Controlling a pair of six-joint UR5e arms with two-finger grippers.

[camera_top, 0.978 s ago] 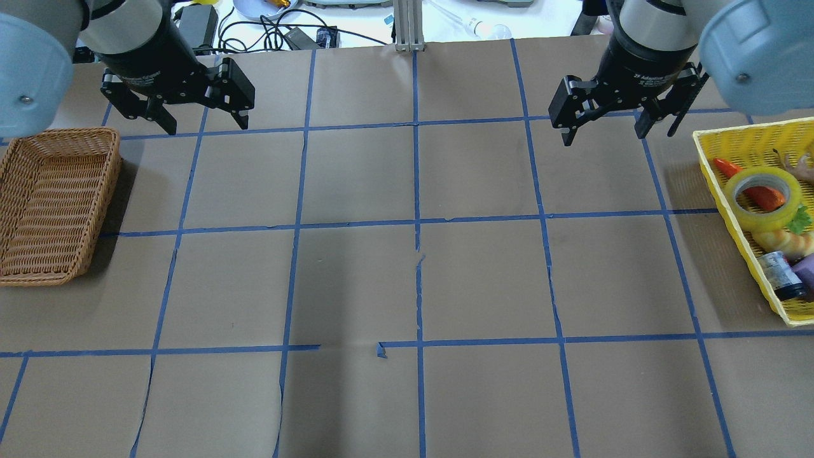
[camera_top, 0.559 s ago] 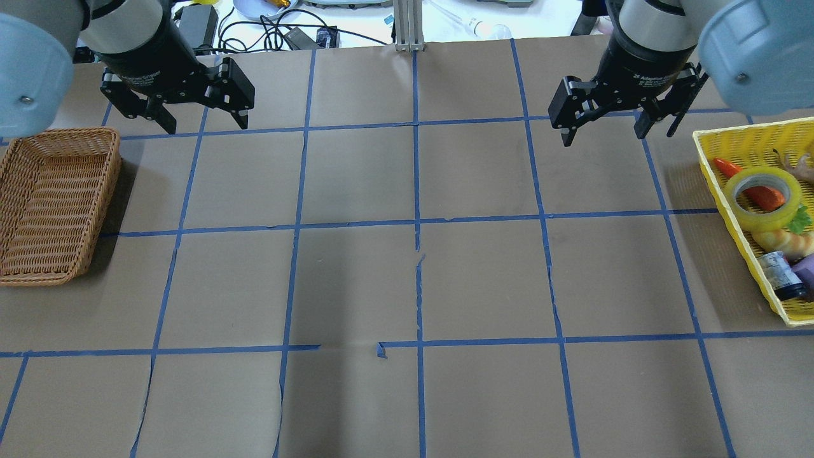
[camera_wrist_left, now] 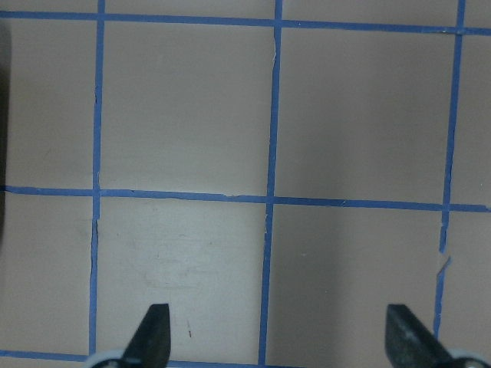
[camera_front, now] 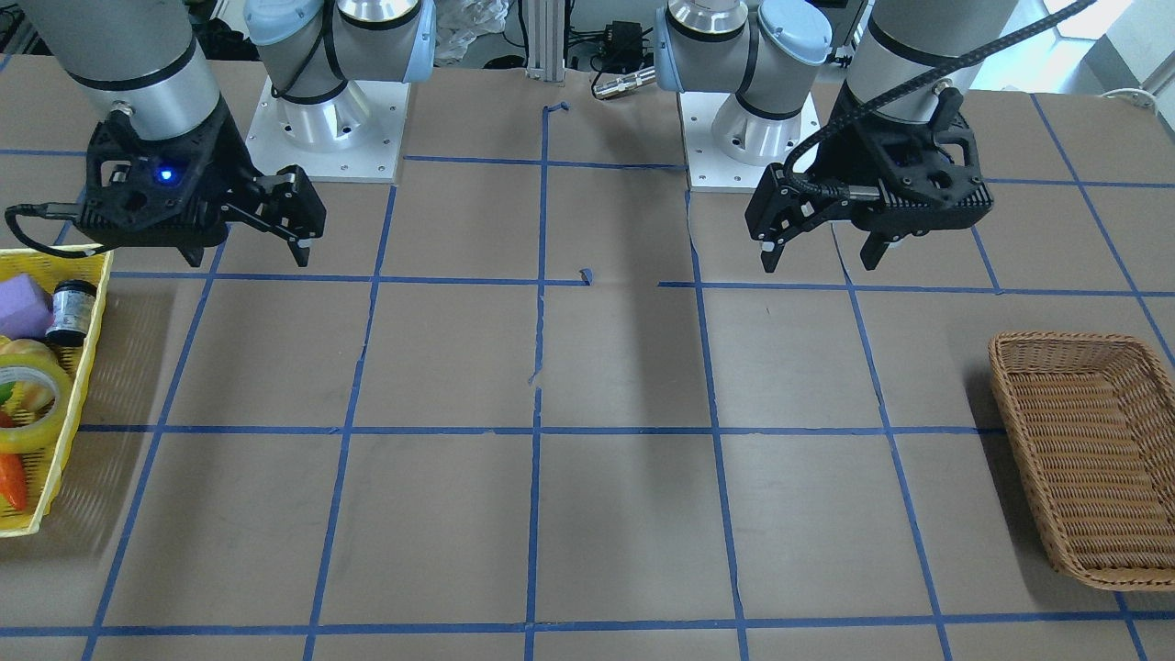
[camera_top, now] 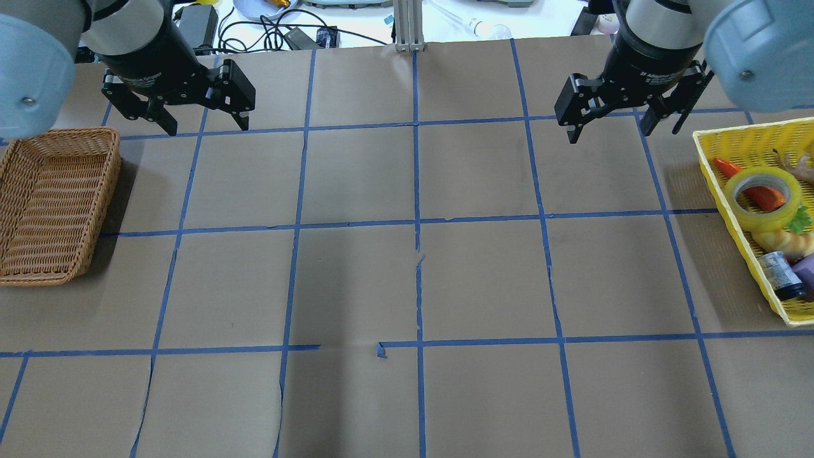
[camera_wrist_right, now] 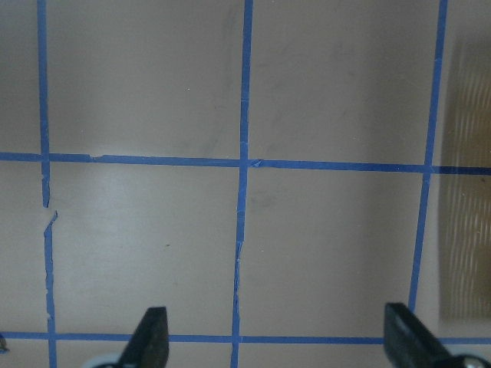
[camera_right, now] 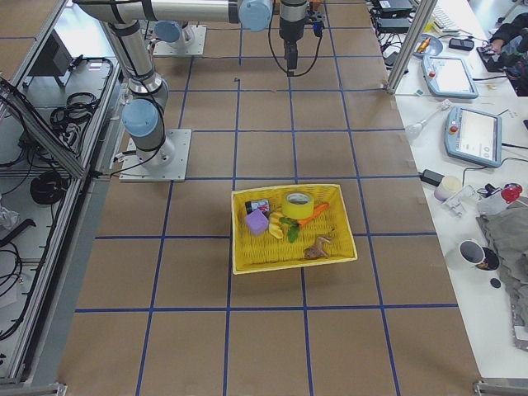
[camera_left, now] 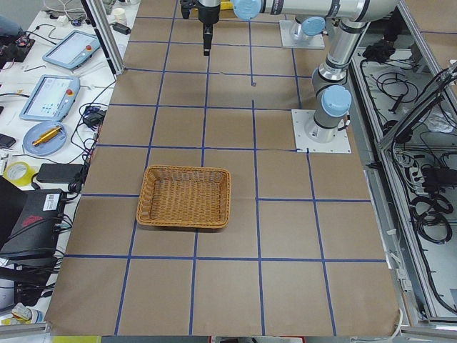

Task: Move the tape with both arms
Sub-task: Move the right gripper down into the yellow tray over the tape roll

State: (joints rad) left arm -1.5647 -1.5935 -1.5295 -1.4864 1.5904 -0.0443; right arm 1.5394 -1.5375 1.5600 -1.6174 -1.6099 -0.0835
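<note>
The tape [camera_top: 766,221] is a translucent yellow roll lying flat on toys in a yellow basket [camera_top: 731,229] at the table's right edge. It also shows in the front view [camera_front: 27,441] and the right side view [camera_right: 298,209]. My right gripper [camera_top: 610,135] hangs open and empty above the table, to the left of the basket's far corner and apart from the tape. My left gripper [camera_top: 207,127] hangs open and empty near the far left. Both wrist views show open fingertips [camera_wrist_left: 149,341] [camera_wrist_right: 149,341] over bare paper with blue grid lines.
A brown wicker basket [camera_top: 105,191] stands at the table's left edge, just below my left gripper. The yellow basket also holds an orange carrot [camera_top: 760,194], a small dark bottle [camera_top: 781,275] and a purple block [camera_front: 20,308]. Cables and devices lie beyond the far edge.
My right gripper has shifted slightly right and toward the far edge, still open. My left gripper and the tape have not moved.
</note>
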